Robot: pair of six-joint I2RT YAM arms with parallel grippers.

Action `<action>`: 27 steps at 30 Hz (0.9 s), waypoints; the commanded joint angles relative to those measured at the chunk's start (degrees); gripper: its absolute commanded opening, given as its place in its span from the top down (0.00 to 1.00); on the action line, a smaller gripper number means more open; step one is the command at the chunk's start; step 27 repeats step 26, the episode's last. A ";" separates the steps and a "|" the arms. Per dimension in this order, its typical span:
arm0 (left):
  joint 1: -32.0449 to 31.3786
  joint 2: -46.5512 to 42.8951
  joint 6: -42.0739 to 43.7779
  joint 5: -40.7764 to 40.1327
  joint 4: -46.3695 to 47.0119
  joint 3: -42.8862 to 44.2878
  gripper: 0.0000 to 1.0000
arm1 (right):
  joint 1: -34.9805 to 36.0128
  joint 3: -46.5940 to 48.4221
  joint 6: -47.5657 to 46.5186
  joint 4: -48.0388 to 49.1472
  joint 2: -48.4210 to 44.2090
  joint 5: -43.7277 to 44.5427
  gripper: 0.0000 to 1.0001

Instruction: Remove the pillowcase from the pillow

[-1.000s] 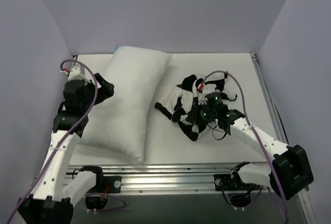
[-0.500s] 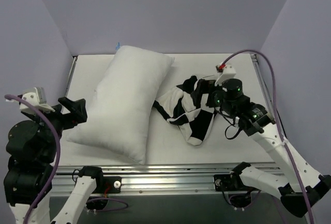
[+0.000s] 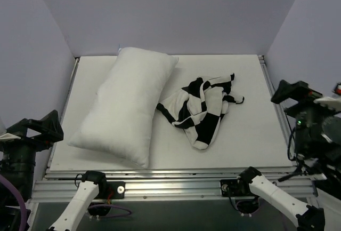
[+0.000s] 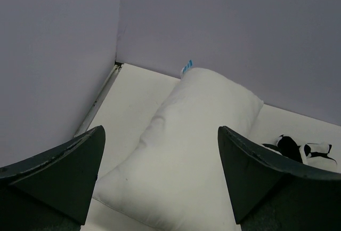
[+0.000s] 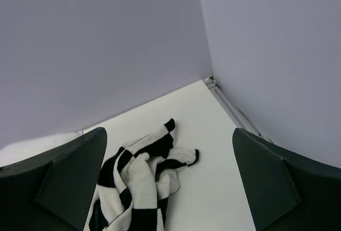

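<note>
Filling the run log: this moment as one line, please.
pillowcase: off, crumpled beside pillow | left gripper: open, empty | right gripper: open, empty | task: looks done

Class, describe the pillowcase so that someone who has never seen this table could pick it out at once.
On the white table, look right of the plump white pillow that lies slantwise on the left half. The crumpled heap beside it is the pillowcase. Alone here, it has bold black and white checks.
</note>
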 commanded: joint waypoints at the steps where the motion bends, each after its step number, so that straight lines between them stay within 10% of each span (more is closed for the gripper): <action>1: -1.62 -0.38 2.07 -6.13 -2.18 1.18 0.06 | -0.11 -0.65 -6.10 1.63 -6.15 5.56 0.00; 27: -8.30 -5.48 0.49 -13.78 -2.01 -4.71 0.06 | 2.18 -6.37 -8.82 6.65 -12.93 2.83 0.00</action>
